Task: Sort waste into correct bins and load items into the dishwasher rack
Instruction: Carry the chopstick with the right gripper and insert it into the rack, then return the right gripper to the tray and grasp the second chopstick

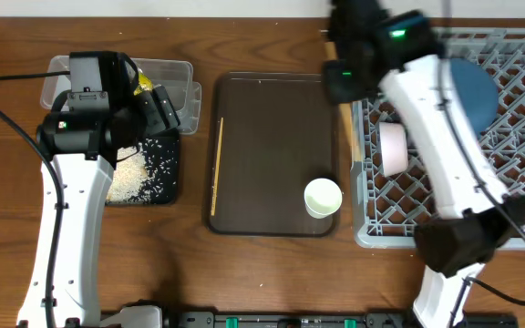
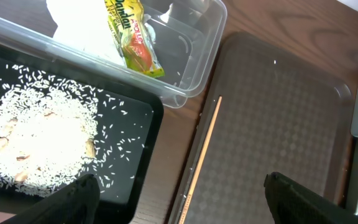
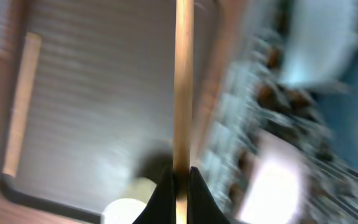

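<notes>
The wood-grain counter (image 1: 199,264) carries everything. The left hand (image 2: 188,202) hangs released, fingers spread wide with nothing between them. Ahead of it to the left sits the black tray (image 2: 138,127) strewn with rice (image 2: 42,143). Just beyond that tray is the clear tub (image 2: 191,68), holding the wrapper (image 2: 132,40) and napkin (image 2: 73,25). One chopstick (image 2: 202,149) lies on the brown tray (image 2: 272,112) below this hand. The right hand (image 3: 180,177) is clenched on a second chopstick (image 3: 183,81), with the cup (image 3: 123,210) on its near side and the blurred rack (image 3: 260,124) to its right.
</notes>
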